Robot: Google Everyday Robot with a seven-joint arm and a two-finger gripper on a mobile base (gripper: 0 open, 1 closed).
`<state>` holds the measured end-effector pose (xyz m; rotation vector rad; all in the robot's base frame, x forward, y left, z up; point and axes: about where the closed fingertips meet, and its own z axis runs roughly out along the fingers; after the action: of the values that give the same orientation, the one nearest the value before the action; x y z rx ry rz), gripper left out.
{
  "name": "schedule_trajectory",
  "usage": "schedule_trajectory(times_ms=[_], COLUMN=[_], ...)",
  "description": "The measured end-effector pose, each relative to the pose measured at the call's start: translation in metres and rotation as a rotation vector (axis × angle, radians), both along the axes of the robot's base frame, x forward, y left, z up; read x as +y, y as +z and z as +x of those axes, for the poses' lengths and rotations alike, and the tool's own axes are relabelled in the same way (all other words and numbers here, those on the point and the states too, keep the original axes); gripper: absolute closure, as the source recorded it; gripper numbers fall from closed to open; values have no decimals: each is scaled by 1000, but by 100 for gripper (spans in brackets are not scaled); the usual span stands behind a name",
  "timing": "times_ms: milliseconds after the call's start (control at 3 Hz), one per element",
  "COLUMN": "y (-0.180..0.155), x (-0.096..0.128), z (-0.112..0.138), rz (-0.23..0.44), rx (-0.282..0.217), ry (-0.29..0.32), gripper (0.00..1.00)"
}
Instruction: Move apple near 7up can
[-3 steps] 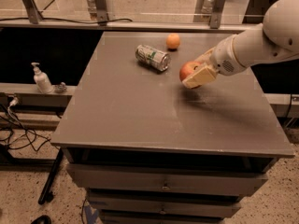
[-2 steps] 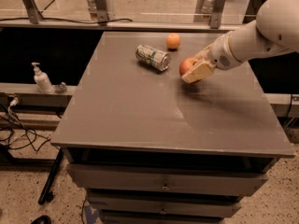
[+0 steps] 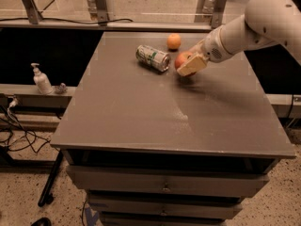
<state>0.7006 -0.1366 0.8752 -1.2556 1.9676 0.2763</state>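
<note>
At the far left a white pump bottle (image 3: 41, 79) stands upright on a low ledge beside the table, with a small dark object (image 3: 60, 87) just beside it. What the bottle contains cannot be told. Under the ledge, cables (image 3: 13, 126) trail over the speckled floor. The grey table (image 3: 131, 121) takes up the middle, and the drawers (image 3: 164, 182) below its top are all shut. On the rear half of the top the 7up can (image 3: 153, 58) lies on its side, silver and green, with one round end turned toward the right. Whether it is opened or full cannot be told. Behind it and a little to the right sits a small orange fruit (image 3: 174, 41), apart from the can. Just beside the can's right end, with a narrow gap between them, is the apple (image 3: 180, 59), red-orange and larger than the fruit behind it. The gripper (image 3: 187, 64) is closed round the apple, one tan finger (image 3: 193, 66) lying across its front and the other hidden behind it. Whether the apple rests on the tabletop or hangs just above it cannot be told. The white arm (image 3: 254, 25) comes in from the upper right.
</note>
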Motion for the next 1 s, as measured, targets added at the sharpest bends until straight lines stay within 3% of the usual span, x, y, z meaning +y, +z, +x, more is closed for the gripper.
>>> schedule_trajectory(times_ms=[333,667,1000], y=[-7,-15,-19], x=[15,25,28], z=[10,16,18], rz=[20,21,23], rx=[23,52,69], ry=[9,10,5], gripper=[100,83,59])
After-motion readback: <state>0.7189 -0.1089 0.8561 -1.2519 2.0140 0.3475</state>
